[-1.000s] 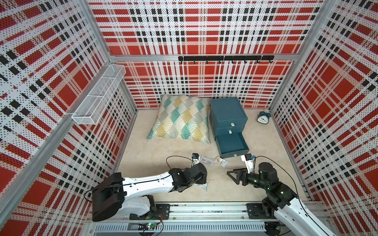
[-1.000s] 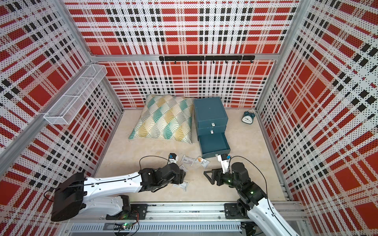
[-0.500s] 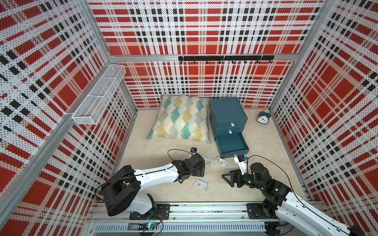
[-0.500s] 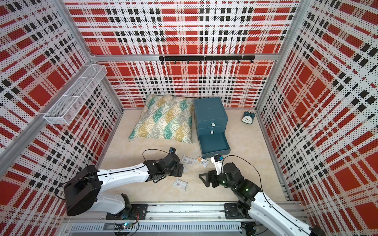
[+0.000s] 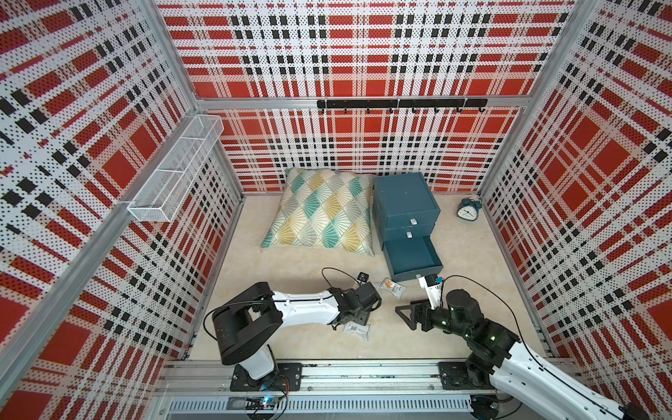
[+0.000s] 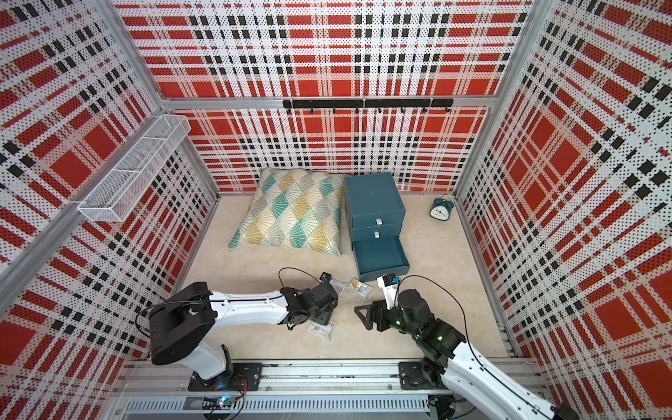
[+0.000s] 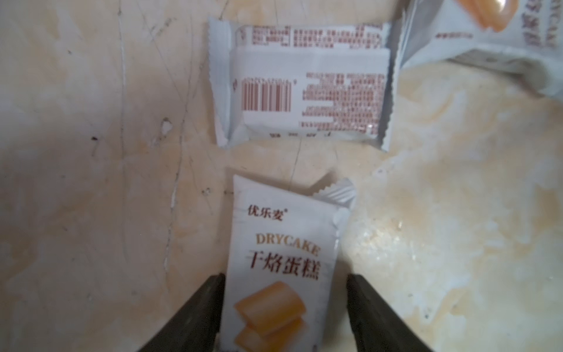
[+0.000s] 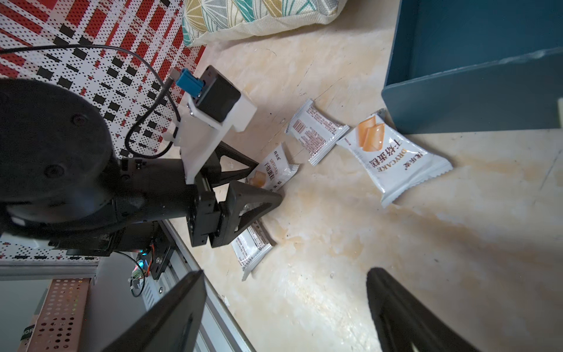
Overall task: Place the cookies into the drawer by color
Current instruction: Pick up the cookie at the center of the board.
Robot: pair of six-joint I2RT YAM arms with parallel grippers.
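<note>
left jaws astride a white packet, bottom drawer standing open

nearest the aluminium rail (image 5: 363, 372), a white pillow-shaped cookie packet with its barcode side up (image 5: 358, 329) lies flat on the beige marbled worktop (image 5: 291, 269). just beyond it the left jaws point down, spread astride a second white packet printed with an orange biscuit (image 7: 280, 243). one black finger (image 7: 198, 311) touches its edge and the other stands just off it, so nothing is pinched yet. across from them the right jaws hover wide apart and empty over bare worktop. farther out lie two more white packets, one barcode up (image 8: 316, 131) and one picture up (image 8: 393, 155). the picture-up one lies just before the dark teal three-drawer chest (image 5: 403, 203). its bottom drawer (image 5: 414, 254) is pulled out, and no packet shows inside.

the step in hand looks like grasping a white cookie. next the left jaws should press in on the packet's long edges, lift it clear, carry it over the drawer's front wall and let go. the slick, flat wrapper may slip.
</note>
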